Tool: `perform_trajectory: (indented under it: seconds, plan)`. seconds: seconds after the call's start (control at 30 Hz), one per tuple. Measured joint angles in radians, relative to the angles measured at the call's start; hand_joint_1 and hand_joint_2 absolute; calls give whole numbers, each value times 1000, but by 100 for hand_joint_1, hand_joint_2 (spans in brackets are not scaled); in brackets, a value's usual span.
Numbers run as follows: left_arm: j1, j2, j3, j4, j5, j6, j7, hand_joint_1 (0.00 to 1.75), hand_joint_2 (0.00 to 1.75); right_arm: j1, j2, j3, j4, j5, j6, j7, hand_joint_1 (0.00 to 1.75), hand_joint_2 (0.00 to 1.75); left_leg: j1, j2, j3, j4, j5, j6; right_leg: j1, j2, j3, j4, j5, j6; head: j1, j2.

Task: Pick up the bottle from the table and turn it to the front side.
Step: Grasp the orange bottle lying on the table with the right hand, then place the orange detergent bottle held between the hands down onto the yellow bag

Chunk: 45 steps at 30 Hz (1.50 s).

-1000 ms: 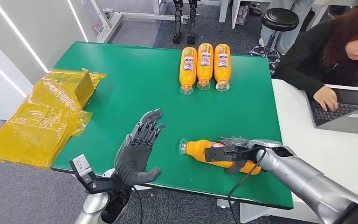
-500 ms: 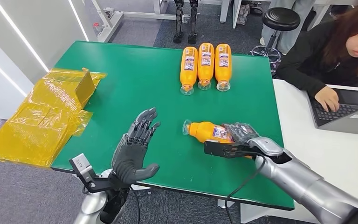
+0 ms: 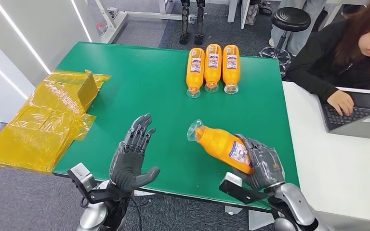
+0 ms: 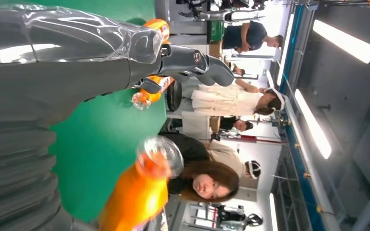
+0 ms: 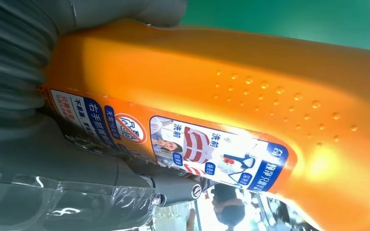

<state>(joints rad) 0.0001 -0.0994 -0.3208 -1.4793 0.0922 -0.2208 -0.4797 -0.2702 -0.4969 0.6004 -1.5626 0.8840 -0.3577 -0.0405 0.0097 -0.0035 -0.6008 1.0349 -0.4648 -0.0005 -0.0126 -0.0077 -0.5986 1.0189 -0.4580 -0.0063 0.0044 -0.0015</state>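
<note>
The right robot hand (image 3: 262, 166) gripped the bottle (image 3: 221, 144) around its lower body, fingers wrapped over the side next to the label (image 3: 239, 153). The bottle was lifted off the green surface (image 3: 144, 86) at the near right, tilted, with its clear cap (image 3: 194, 130) pointing up and to the far left. That tilt suited the task: with the bottle clear of the surface, the wrist could roll it until the wanted face came round. In the right wrist view the label (image 5: 188, 144) lay just beside the fingers, so the grip sat low enough to leave most of the print readable.

The left robot hand (image 3: 132, 156) hovered over the near left of the surface, fingers spread and holding nothing. It looked ready to steady or receive the bottle, though that was only a judgement.

Three more bottles (image 3: 212, 67) lay side by side at the far edge, labels up and caps toward the robot, probably as the pattern for the finished pose. A crumpled yellow wrapping (image 3: 43, 120) hung off the left edge. A person (image 3: 347, 57) sat at the far right, typing on a laptop (image 3: 356, 115).
</note>
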Motion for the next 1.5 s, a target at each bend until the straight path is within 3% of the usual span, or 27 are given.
perform_trajectory:
  seconds: [0.17, 0.43, 0.87, 1.13, 1.17, 1.27, 1.3, 1.5]
  plan:
    - [-2, -2, 0, -1, 15, -2, 9, 0, 175, 98, 23, -19, -65, 38, -84, -40, 175, 175, 0, 1, 0, 0, 0, 0, 0, 1, 0, 0, 0, 0, 0, 0]
    - [-21, -5, -39, 6, 119, -75, 46, 0, 175, 172, 90, 4, -82, 90, -178, -94, 175, 175, 0, 1, 1, 0, 0, 0, 0, 1, 0, 0, 0, 0, 0, 0]
    - [-21, -1, -145, 4, 182, -134, 83, 0, 175, 102, 233, 103, -44, 42, -161, -118, 175, 175, 0, 2, 1, 0, 0, 0, 0, 2, 0, 1, 0, 0, 0, 0]
    - [-24, 15, -169, -17, 183, -103, 65, 0, 175, 49, 327, 165, 1, -86, -148, -161, 175, 175, 0, 2, 1, -1, 0, -1, 0, 2, 0, 1, 0, 0, 0, 0]
    - [-25, 17, -169, -19, 182, -96, 62, 27, 175, 42, 338, 172, 7, -100, -146, -164, 175, 175, 0, 2, 1, -1, 1, -1, 0, 2, 0, 1, 0, 0, 0, 0]
    - [-30, 23, -169, -21, 175, -74, 58, 158, 175, 23, 375, 190, 25, -125, -139, -166, 175, 175, 0, 3, 1, 0, 1, -1, 0, 2, 0, 1, 0, 0, 0, 0]
    - [-33, 24, -169, -20, 173, -68, 57, 175, 175, 16, 387, 194, 29, -130, -137, -165, 175, 175, 0, 3, 1, 0, 1, -1, 0, 2, 0, 1, 0, 0, 0, 0]
    - [-40, 29, -167, -20, 178, -38, 55, 175, 175, 3, 425, 203, 53, -152, -136, -161, 175, 175, 0, 3, 1, 0, 1, -1, 0, 2, 0, 1, 0, 0, 0, 0]
